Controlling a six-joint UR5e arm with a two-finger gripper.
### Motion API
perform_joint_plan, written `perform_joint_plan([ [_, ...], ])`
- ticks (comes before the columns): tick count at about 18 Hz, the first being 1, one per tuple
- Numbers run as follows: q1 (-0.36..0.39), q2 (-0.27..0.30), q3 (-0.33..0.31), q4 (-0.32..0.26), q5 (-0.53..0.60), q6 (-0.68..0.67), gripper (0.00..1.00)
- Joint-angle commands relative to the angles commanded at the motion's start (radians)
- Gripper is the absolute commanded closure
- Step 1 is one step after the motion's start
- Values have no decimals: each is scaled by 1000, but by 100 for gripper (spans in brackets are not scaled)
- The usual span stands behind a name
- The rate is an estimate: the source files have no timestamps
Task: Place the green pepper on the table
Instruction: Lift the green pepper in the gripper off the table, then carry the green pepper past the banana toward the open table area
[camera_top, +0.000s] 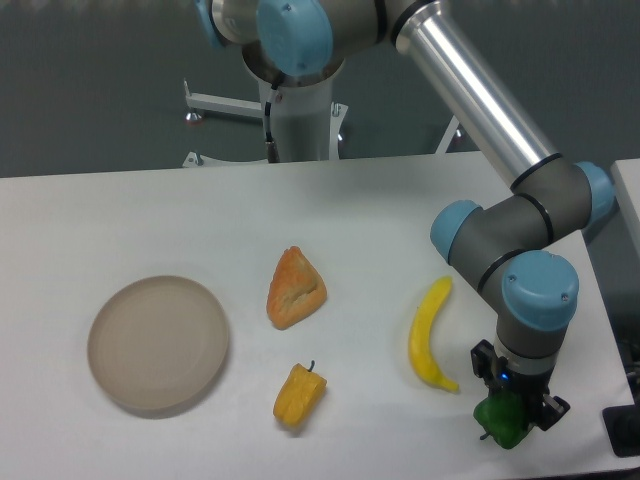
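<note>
Fixed camera view of the white counter (120, 210) and the arm. The gripper (508, 408) points straight down near the counter's front right corner, and its jaws pinch the green pepper (505, 421) from both sides. The pepper sits low between them; whether it touches the counter surface cannot be told. Just to the left of the gripper lies a banana (429, 334), curved, its lower tip near the jaws but apart from the pepper. A yellow pepper (299, 393) with a dark stem lies near the front middle, and a wedge of bread (295, 288) rests behind it. A round beige plate (158, 343) sits at the left, well apart from the rest.
</note>
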Motion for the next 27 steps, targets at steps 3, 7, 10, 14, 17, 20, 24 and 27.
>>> perform_joint_plan([
  [3, -3, 6, -11, 0, -2, 0, 68],
  [7, -6, 53, -53, -11, -8, 3, 68],
  [10, -11, 110, -115, -11, -15, 2, 68],
  [14, -37, 202, -204, -63, -14, -2, 68],
  [17, -49, 300, -317, -67, -40, -8, 68],
  [20, -38, 394, -458, -64, -84, 1, 68],
  [24, 12, 494, -630, -55, -104, 56, 68],
  [27, 64, 563, -750, -46, -132, 159, 68],
])
